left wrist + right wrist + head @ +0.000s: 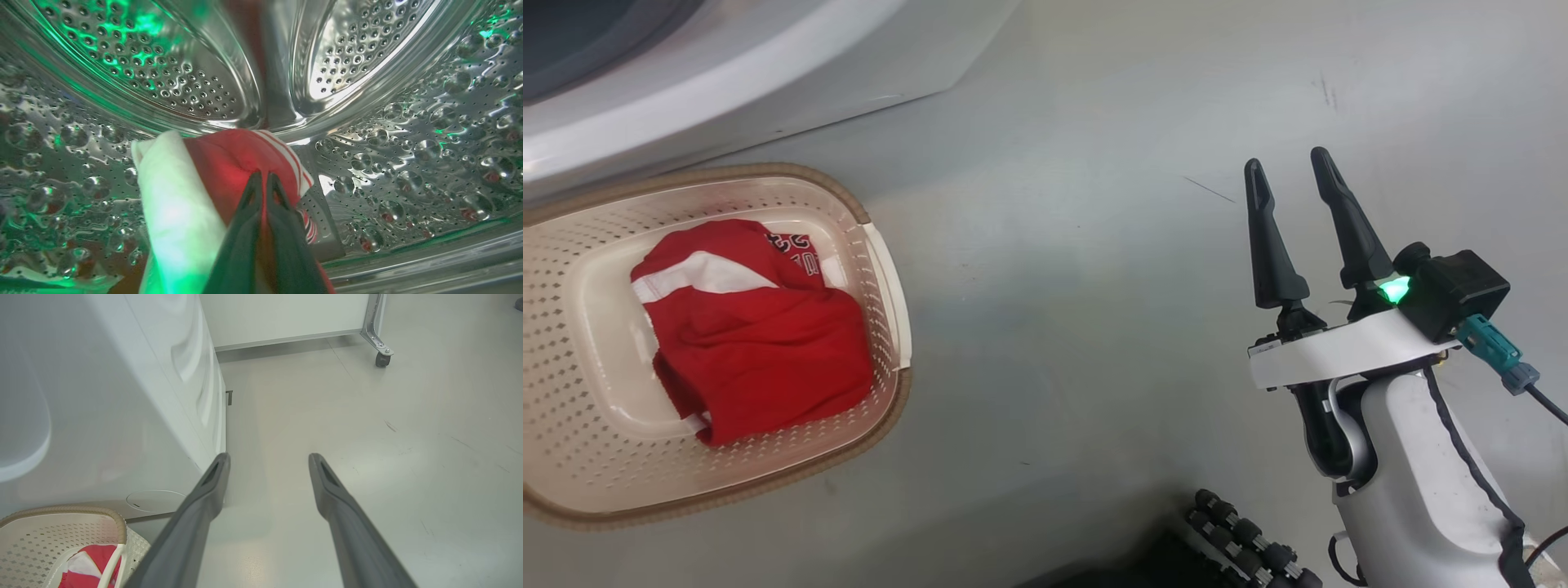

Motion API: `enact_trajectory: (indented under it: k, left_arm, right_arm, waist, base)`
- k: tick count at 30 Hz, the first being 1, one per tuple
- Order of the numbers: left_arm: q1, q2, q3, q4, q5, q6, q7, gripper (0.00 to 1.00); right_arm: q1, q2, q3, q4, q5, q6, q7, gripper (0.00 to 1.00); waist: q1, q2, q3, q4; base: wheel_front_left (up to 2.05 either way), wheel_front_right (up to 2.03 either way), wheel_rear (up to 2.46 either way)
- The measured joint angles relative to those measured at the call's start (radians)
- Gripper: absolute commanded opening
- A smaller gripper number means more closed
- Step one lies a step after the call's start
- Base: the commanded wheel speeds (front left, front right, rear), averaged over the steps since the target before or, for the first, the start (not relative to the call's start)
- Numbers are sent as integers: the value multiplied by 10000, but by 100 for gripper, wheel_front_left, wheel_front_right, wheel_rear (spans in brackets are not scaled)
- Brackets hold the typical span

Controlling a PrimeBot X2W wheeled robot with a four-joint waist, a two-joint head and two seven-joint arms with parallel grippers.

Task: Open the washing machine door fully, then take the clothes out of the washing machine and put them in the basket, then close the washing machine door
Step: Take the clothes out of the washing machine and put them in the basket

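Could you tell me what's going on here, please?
The robot is emptying the washing machine. Its left end effector is inside the steel drum, shut on a red and white garment. Another red garment already lies in the basket. The right end effector is open and empty, over the floor, apart from the basket.

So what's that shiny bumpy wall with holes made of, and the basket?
The drum looks like polished steel: mirror-bright, dimpled, punched with small holes. The basket seems matte cream plastic, moulded with diamond holes; its brown rim only looks woven.
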Motion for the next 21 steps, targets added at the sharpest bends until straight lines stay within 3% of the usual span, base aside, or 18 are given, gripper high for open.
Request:
enact_trajectory:
  k: [8, 21]
  left_arm:
    - [1197, -493, 203, -748, -165, -2, -1542, 0]
    - [3940, -1760, 38, -1983, -190, 65, -3908, 0]
  right_arm:
    - [1, -6, -249, 10, -326, 0, -2, 100]
    - [161, -222, -616, 79, -732, 2, -2, 100]
  waist:
    - [0, 0, -270, 413]
    - [0, 0, -1032, 1179]
  base:
    - [0, 0, 0]
    - [0, 0, 0]
